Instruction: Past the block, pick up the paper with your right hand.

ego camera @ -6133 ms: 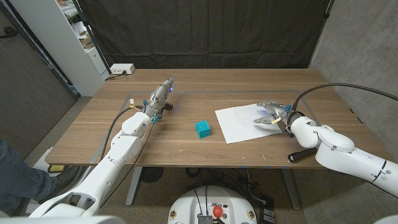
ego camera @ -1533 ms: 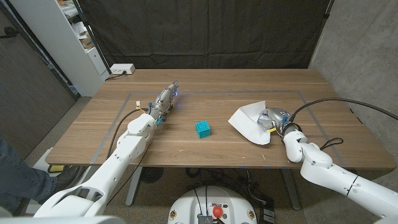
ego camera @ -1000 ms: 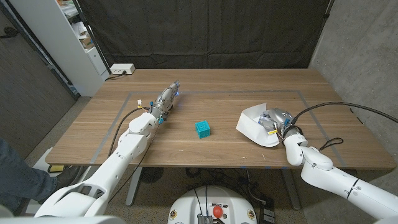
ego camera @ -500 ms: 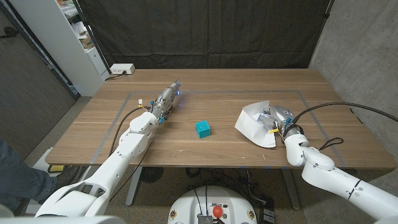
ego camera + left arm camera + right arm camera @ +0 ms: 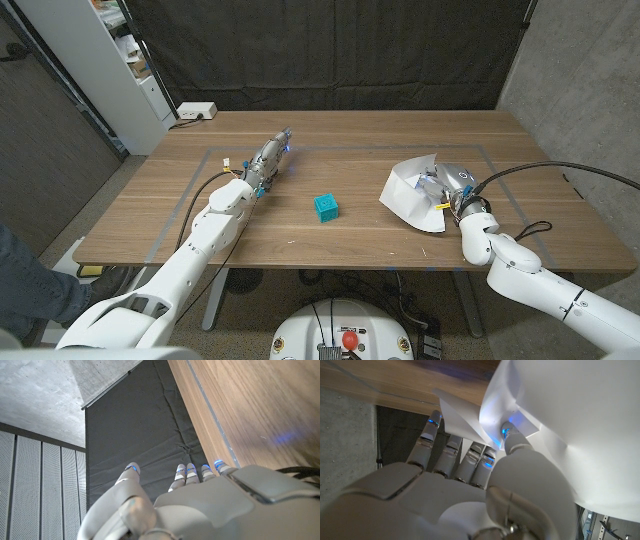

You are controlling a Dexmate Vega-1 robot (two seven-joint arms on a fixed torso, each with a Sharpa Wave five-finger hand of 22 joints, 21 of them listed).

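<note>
The white paper (image 5: 411, 193) is bent and folded up at the right of the table, raised off the wood, and my right hand (image 5: 452, 190) grips its right side. In the right wrist view the thumb presses the paper (image 5: 555, 425) against the fingers (image 5: 455, 455) behind it. A small teal block (image 5: 325, 207) sits on the wood near the middle, left of the paper. My left hand (image 5: 268, 157) is stretched out above the table at the left, its fingers (image 5: 192, 472) straight and apart, holding nothing.
A white power strip (image 5: 196, 111) lies at the table's far left corner. Thin tape lines (image 5: 340, 149) mark a rectangle on the wooden table (image 5: 330, 250). A black cable (image 5: 545, 170) loops above the right edge. A white shelf (image 5: 110, 60) stands beyond the left side.
The sheet lay flat on the table at first; my right hand has gathered it, crumpled it upward and lifted it slightly. My left hand shifted a little farther out.
</note>
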